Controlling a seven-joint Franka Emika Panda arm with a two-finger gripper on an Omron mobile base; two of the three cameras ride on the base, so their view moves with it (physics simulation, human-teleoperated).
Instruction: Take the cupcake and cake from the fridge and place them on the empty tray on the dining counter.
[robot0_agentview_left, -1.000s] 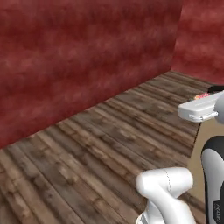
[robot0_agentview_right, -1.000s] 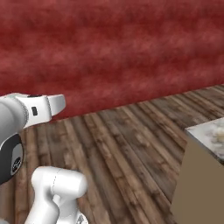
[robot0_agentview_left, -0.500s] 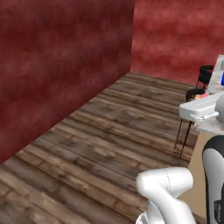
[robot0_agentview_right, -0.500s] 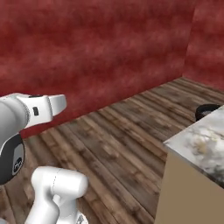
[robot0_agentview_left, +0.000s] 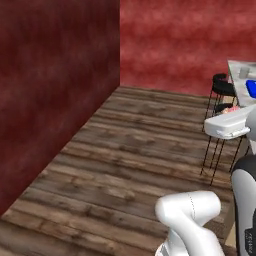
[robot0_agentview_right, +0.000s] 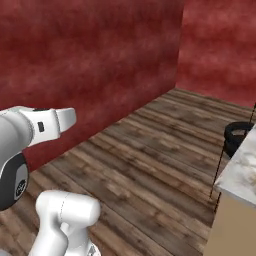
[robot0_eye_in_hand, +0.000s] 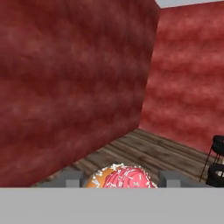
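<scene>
My gripper (robot0_eye_in_hand: 122, 182) is shut on the cupcake (robot0_eye_in_hand: 124, 174). Its pink-red sprinkled frosting bulges up between the two grey fingertips (robot0_eye_in_hand: 72, 178) at the bottom of the hand view. In the left base view my white hand (robot0_agentview_left: 227, 126) hangs at the right, in front of the stools. The dining counter (robot0_agentview_left: 239, 70) runs along that view's right edge, with a corner of a bright blue tray (robot0_agentview_left: 251, 89) on it; the picture's edge cuts off the tray's contents. The counter's marble end (robot0_agentview_right: 241, 167) also juts in at the right of the right base view. The cake and the fridge are out of view.
Dark red walls meet in a corner ahead. Wooden plank floor (robot0_agentview_left: 135, 150) stretches open between me and the walls. Black stools (robot0_agentview_left: 221, 86) on thin legs stand beside the counter, and one stool seat (robot0_agentview_right: 238, 136) shows in the right base view.
The whole picture has swung as the base turned: the wall corner slid left, and the stools and counter came into sight. The cupcake stays in the gripper.
</scene>
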